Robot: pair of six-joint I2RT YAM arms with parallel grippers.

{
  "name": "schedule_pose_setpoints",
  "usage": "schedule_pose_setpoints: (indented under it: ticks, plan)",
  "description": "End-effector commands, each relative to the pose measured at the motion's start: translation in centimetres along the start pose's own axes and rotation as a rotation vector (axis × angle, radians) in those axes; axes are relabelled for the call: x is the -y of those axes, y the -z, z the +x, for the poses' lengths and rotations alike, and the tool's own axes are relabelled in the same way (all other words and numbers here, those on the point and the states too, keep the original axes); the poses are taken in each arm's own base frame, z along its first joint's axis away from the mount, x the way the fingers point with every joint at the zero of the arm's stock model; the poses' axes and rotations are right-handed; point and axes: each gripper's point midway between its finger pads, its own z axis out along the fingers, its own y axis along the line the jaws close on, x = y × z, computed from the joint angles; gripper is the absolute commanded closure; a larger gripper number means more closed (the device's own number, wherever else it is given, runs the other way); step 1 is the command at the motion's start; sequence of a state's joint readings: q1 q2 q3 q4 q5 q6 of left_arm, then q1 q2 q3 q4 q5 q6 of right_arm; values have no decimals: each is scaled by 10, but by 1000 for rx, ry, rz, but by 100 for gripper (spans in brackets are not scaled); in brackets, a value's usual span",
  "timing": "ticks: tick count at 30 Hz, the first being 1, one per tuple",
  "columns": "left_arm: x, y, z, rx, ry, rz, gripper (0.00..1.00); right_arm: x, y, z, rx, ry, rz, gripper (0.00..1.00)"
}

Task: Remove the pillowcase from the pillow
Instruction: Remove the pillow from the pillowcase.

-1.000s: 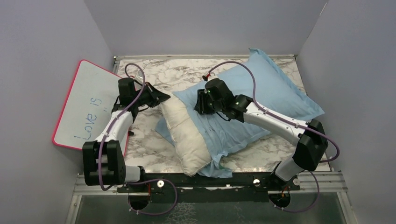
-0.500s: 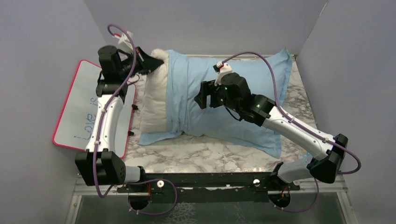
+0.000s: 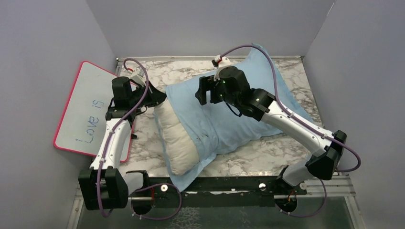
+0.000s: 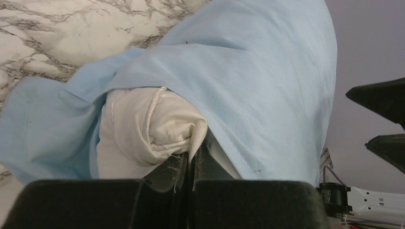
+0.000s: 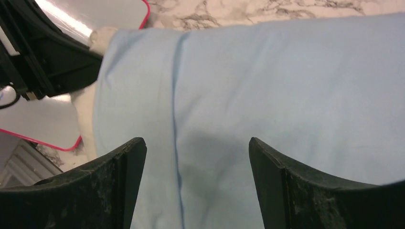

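Observation:
The cream-white pillow (image 3: 174,138) lies slantwise on the marble table (image 3: 181,76), its left end bare. The light blue pillowcase (image 3: 239,114) covers the rest, trailing to the back right. My left gripper (image 3: 160,98) is shut on the pillow's far left corner. In the left wrist view that bunched corner (image 4: 153,124) sits pinched between the closed fingers (image 4: 172,171), with the pillowcase hem (image 4: 258,71) draped beside it. My right gripper (image 3: 203,90) hovers open over the pillowcase (image 5: 286,86); in the right wrist view the right gripper (image 5: 196,148) has nothing between its fingers.
A pink-framed whiteboard (image 3: 90,109) leans against the left wall beside my left arm. Grey walls close in the table on the left, back and right. A pillowcase corner hangs over the near rail (image 3: 191,176).
The right gripper opened and let go of the pillowcase. The left gripper swung the pillow up toward the back wall, then lowered it again. The pillow now lies further left.

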State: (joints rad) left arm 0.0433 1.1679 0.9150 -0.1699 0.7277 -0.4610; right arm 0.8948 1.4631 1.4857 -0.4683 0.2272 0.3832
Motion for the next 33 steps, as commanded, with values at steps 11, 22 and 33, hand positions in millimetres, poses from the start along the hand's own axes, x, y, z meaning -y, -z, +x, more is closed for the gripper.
schedule_pose_setpoints:
  ticks: [11,22,33]
  plan:
    - [18,18,30,-61,16,44,100,-22,-56,-21,-70,161,-19,10]
    - [33,33,48,-54,-63,123,100,-16,-115,26,-203,179,-20,21]
    - [14,47,67,-20,-31,-13,100,52,-97,-19,-54,173,266,99]
